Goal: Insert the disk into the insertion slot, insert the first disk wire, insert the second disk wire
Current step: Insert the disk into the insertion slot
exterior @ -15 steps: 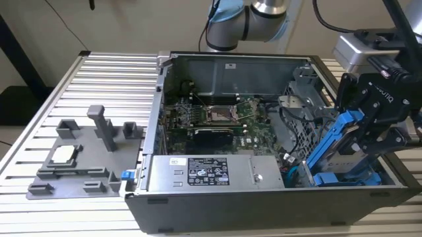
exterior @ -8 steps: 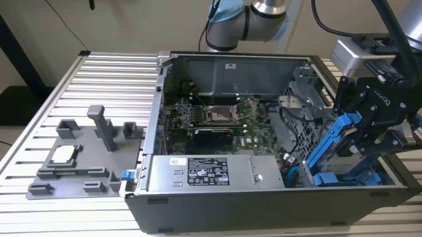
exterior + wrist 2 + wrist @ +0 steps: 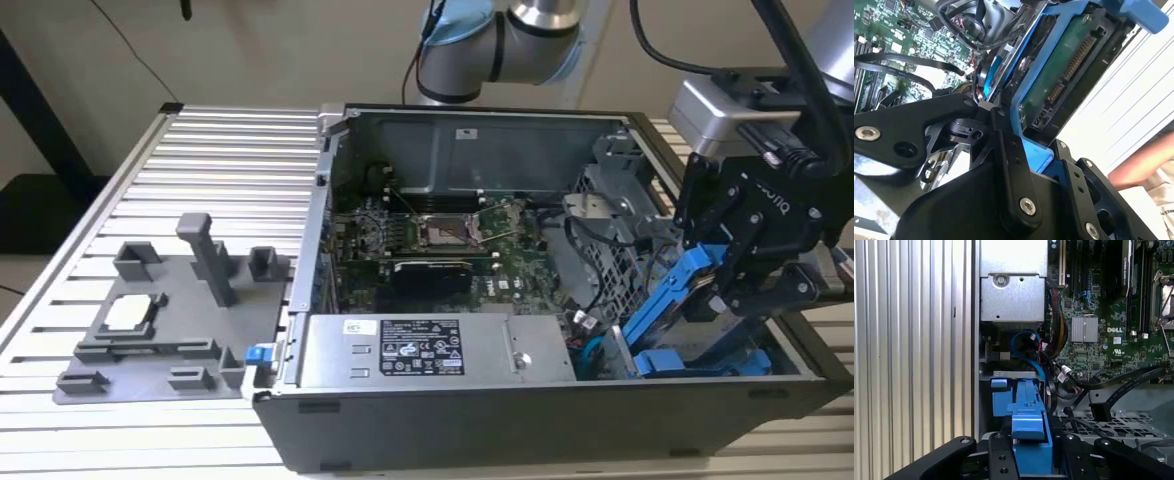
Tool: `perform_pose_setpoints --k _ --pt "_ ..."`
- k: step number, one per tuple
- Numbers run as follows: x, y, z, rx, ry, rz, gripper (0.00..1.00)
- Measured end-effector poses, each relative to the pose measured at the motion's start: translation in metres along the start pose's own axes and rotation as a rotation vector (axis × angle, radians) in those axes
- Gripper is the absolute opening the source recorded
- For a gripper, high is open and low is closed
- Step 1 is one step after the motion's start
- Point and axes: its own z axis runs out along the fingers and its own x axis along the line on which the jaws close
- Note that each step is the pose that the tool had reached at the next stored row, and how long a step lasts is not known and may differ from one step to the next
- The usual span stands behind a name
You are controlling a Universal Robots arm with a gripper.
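My gripper (image 3: 731, 285) is part open around the disk (image 3: 681, 300), a drive in a bright blue carrier, and the disk is tilted steeply at the exterior view's right end of the open computer case. The disk's lower blue end (image 3: 667, 362) is down inside the case beside the grey drive cage (image 3: 607, 245); the insertion slot's opening is hidden behind it. In the second wrist view the disk's green circuit board (image 3: 1069, 65) faces the camera and black fingers (image 3: 1009, 165) flank the carrier. The blue carrier (image 3: 1029, 410) also appears between the fingers in the first wrist view. Black flat cables (image 3: 1124, 385) and a blue cable (image 3: 1026, 347) lie loose nearby; which are the disk wires I cannot tell.
A grey power-supply box (image 3: 420, 350) fills the case's near side, with the motherboard (image 3: 441, 235) behind it. A grey fixture plate (image 3: 167, 310) stands on the slatted table at the exterior view's left. A person's arm (image 3: 1141, 162) is close outside the case.
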Motion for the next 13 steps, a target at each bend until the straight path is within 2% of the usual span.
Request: perform_pose_setpoints --k 3,5,6,9,13 --pt "0.0000 0.0000 -0.0001 0.0000 -0.0005 0.000 0.40" --pt "-0.0001 0.0000 -0.0001 -0.0001 -0.0005 0.000 0.38" --pt "-0.0001 0.0000 -0.0001 -0.0001 -0.0005 0.000 0.32" --pt "-0.0001 0.0000 -0.0002 0.0002 -0.0004 0.000 0.32" --pt "-0.0009 0.0007 0.0000 0.0028 -0.0086 0.000 0.32"
